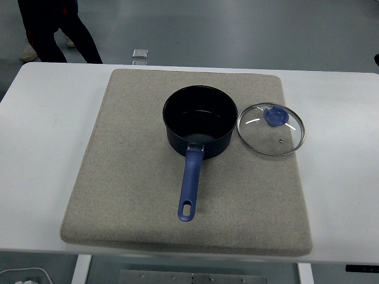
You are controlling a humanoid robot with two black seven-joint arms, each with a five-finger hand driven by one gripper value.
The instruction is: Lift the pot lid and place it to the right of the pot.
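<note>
A dark blue pot (199, 121) stands open on the grey mat (136, 189), its blue handle (190, 189) pointing toward the near edge. The glass lid (270, 129) with a blue knob (273, 116) lies flat on the mat just right of the pot, close to its rim. Neither hand shows; only a dark sliver at the right edge (376, 59) may be part of the right arm.
The mat covers the middle of the white table (41, 136). A person's legs (50, 29) stand beyond the table's far left corner. A small square object (140, 54) lies on the floor behind the table.
</note>
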